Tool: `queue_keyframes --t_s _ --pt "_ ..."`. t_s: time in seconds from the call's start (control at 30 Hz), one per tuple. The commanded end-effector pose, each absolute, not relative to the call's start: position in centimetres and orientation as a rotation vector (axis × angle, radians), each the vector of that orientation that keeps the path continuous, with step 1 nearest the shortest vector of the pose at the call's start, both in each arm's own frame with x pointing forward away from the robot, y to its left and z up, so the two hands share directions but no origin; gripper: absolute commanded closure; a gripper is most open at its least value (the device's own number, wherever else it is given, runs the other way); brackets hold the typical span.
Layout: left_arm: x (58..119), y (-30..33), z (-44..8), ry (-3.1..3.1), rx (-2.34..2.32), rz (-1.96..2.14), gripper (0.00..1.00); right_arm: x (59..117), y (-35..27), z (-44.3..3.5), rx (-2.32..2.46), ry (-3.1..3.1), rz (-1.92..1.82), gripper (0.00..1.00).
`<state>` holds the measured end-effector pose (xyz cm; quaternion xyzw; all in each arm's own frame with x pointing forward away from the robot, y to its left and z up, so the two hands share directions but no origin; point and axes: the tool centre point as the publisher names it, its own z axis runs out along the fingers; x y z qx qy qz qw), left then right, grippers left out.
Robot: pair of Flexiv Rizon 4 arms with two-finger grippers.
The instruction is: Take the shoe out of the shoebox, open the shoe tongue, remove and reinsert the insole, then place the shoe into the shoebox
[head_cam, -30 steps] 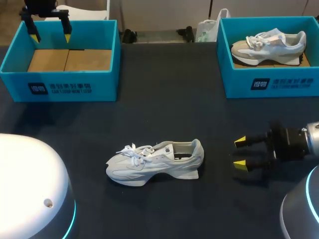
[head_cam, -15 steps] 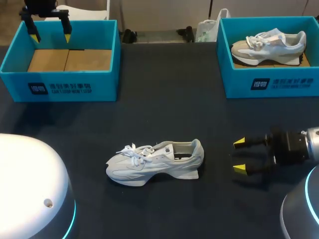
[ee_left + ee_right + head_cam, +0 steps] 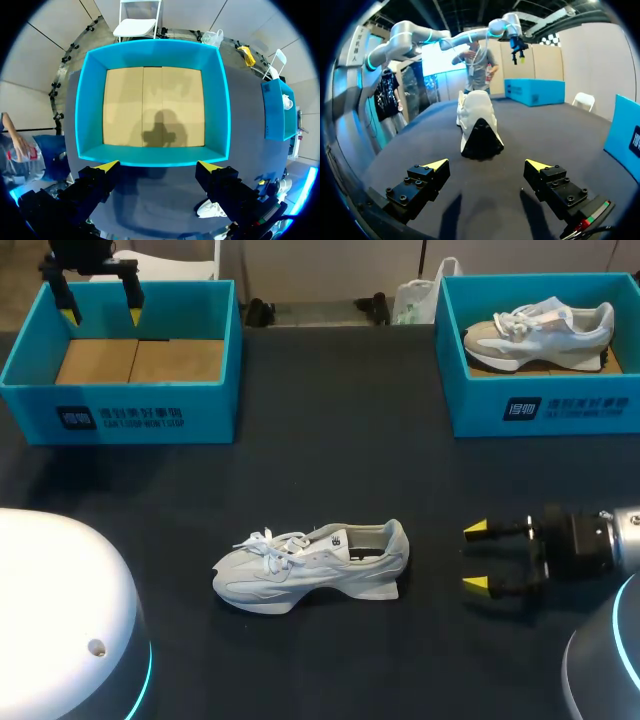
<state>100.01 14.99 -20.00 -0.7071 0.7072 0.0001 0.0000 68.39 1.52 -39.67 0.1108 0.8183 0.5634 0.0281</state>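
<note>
Judging by the pale grey lace-up sneaker point(image 3: 310, 565) lying heel-first just ahead of our spread, empty right gripper point(image 3: 475, 557), the left gripper point(image 3: 100, 312) likewise spread above the teal cardboard shoebox point(image 3: 130, 405), we count only unboxing done; tongue, insole and reboxing remain.

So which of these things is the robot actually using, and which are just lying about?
In the job: the grey shoe on the table, the empty shoebox, the right gripper behind its heel, the left gripper over that box.
Lying about: the other shoebox, the shoe inside it.
</note>
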Motion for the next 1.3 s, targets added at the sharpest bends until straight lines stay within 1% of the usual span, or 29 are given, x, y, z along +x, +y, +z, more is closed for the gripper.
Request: queue_keyframes --t_s 0.03,0.93,1.3 --pt "100.0 15.0 -20.0 2.222 -2.221 0.000 0.00 68.2 1.9 -39.8 0.354 2.506 1.739 0.00" --pt "100.0 15.0 -20.0 2.222 -2.221 0.000 0.00 69.1 7.8 -40.3 0.366 2.557 1.664 0.00" --pt "100.0 15.0 -20.0 2.222 -2.221 0.000 0.00 69.1 9.3 -40.6 0.345 2.587 1.646 0.00"
